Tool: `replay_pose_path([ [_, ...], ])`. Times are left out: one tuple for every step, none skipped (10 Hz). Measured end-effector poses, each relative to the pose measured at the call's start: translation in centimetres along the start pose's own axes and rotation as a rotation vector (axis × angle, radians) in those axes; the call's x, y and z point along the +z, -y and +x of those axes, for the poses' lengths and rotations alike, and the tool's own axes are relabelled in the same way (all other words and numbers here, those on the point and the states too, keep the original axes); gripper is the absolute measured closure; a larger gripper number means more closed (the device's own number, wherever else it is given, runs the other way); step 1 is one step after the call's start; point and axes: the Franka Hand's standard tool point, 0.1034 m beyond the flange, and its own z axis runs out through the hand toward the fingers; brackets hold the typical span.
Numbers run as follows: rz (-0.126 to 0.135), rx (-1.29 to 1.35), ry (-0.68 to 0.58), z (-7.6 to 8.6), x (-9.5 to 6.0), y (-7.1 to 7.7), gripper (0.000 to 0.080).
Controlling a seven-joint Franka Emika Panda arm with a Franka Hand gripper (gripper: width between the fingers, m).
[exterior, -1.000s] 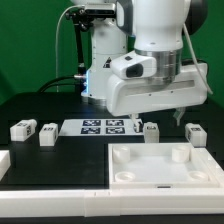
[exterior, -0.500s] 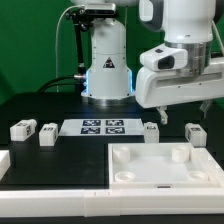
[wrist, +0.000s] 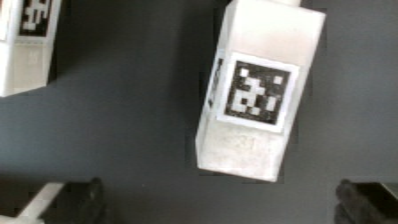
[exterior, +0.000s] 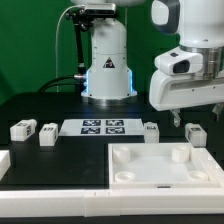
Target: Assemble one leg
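Four alike white legs lie on the black table: two at the exterior view's left point(exterior: 22, 129) point(exterior: 47, 134), one beside the marker board point(exterior: 151, 131), and one at the far right point(exterior: 196, 133). My gripper point(exterior: 198, 118) hangs open and empty just above the far-right leg, not touching it. In the wrist view that leg point(wrist: 258, 95) lies lengthwise with its black-and-white tag facing up. It sits just beyond the gap between my spread fingertips point(wrist: 63, 205). A second leg point(wrist: 27, 45) shows at the picture's edge.
The marker board point(exterior: 104, 126) lies flat at mid-table. A large white square tray point(exterior: 160, 180) with corner holes sits in front of the legs. The robot base point(exterior: 108, 60) stands behind. A white piece point(exterior: 3, 160) shows at the exterior view's left edge.
The arm has swung toward the exterior view's right, from above the leg beside the marker board to above the far-right leg. The legs and the tray have not moved.
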Motion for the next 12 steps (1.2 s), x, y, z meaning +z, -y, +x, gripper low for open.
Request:
replay_pose_path([
  [-0.012,0.000,0.126,-0.4,-0.1,-0.2,0.0150],
  [-0.016,0.002,0.216,-0.1,-0.2,-0.1,0.0150],
  [-0.018,0.003,0.298,-0.1,-0.1,-0.2,0.0150],
  [-0.021,0.009,0.362,-0.3,0.0,-0.2,0.0150],
  [-0.032,0.032,0.475,-1.0,0.0,-0.3,0.0150],
  [-0.033,0.035,0.552,-0.9,0.5,-0.1,0.0150],
  [-0.043,0.041,0.679,-1.5,0.6,0.0,0.0150],
  [-0.044,0.049,0.696,-1.0,0.9,0.2,0.0150],
  [-0.055,0.071,0.698,-1.1,1.2,0.4,0.0150],
  [-0.064,0.084,0.704,-1.3,1.7,0.7,0.0150],
  [-0.063,0.083,0.708,-1.4,2.2,0.8,0.0150],
  [-0.062,0.084,0.710,-1.4,2.7,0.9,0.0150],
])
